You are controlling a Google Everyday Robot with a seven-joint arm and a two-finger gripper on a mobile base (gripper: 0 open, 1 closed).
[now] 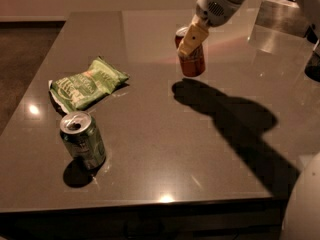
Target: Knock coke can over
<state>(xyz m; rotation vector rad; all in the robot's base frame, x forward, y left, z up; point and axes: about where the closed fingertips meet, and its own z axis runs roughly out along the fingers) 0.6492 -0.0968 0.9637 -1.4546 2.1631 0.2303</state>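
Observation:
The coke can (194, 64) is a red-brown can with a silver top, at the far middle of the dark table (150, 149). It hangs a little above the tabletop, with its shadow (200, 95) lying apart from it in front. My gripper (189, 48) reaches down from the upper right and is shut on the can. One tan finger (193, 36) lies across the can's front; the other is hidden behind it.
A green can (83, 140) with a silver top stands upright near the front left. A green chip bag (86, 84) lies behind it. A shiny box (280, 24) is at the far right. Part of my white arm (302, 204) is at the bottom right.

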